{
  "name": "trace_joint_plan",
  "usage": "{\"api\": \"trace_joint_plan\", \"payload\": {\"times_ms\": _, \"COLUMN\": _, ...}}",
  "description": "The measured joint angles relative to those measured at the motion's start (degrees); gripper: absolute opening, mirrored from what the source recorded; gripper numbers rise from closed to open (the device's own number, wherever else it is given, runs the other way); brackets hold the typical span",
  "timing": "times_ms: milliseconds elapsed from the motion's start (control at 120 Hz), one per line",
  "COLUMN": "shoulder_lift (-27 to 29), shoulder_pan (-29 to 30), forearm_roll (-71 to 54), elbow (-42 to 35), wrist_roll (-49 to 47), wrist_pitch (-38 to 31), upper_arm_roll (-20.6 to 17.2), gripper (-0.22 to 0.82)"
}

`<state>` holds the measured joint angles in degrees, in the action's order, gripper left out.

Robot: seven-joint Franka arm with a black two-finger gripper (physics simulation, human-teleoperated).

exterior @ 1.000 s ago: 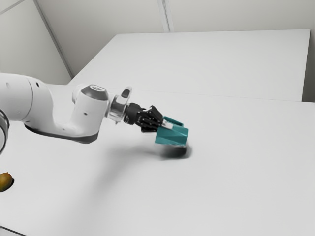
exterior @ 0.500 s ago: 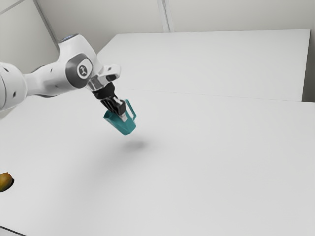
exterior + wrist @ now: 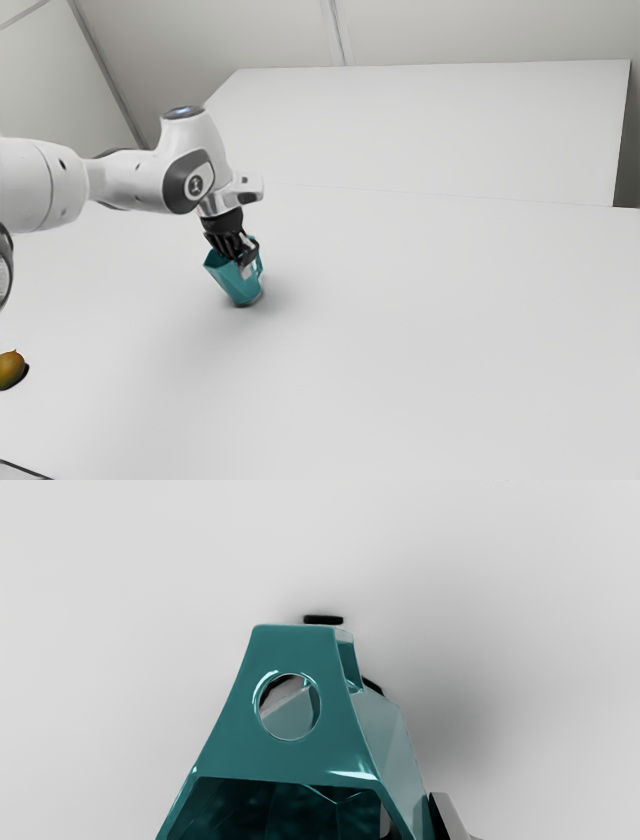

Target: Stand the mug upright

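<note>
Righting step in hand: the gripper has its fingers closed on the wall of the tilted mug, toward the exterior view's left—base seemingly at the table—and levelling should precede release.

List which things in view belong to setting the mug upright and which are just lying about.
Part of the job:
- teal mug, tilted
- gripper, shut on the mug

Just lying about:
- orange-brown fruit, near the exterior view's left edge
</note>
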<state>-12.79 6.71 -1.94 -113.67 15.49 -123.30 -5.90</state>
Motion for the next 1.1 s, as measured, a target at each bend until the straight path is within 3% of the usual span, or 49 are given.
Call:
{"api": "trace_joint_plan", "payload": {"times_ms": 100, "shoulder_lift": -0.8, "shoulder_pan": 0.0, "forearm_roll": -0.2, "elbow": 0.0, "wrist_roll": -1.4, "wrist_pitch": -0.5, "upper_arm_roll": 0.0, "gripper": -0.13}}
{"api": "trace_joint_plan", "payload": {"times_ms": 300, "shoulder_lift": 0.3, "shoulder_pan": 0.0, "forearm_roll": 0.3, "elbow": 0.0, "wrist_roll": -3.0, "wrist_pitch": -0.5, "upper_arm_roll": 0.0, "gripper": 0.27}}
{"api": "trace_joint_plan", "payload": {"times_ms": 475, "shoulder_lift": 5.2, "shoulder_pan": 0.1, "forearm_roll": 1.1, "elbow": 2.0, "wrist_roll": -3.8, "wrist_pitch": 1.6, "upper_arm_roll": 0.0, "gripper": 0.46}}
{"api": "trace_joint_plan", "payload": {"times_ms": 758, "shoulder_lift": 5.4, "shoulder_pan": 0.1, "forearm_roll": 2.4, "elbow": 19.2, "wrist_roll": -4.7, "wrist_pitch": 13.9, "upper_arm_roll": 0.0, "gripper": 0.57}}
{"api": "trace_joint_plan", "payload": {"times_ms": 1100, "shoulder_lift": 8.4, "shoulder_pan": 0.0, "forearm_roll": 2.9, "elbow": 22.1, "wrist_roll": -5.4, "wrist_pitch": 22.9, "upper_arm_roll": 0.0, "gripper": 0.60}}
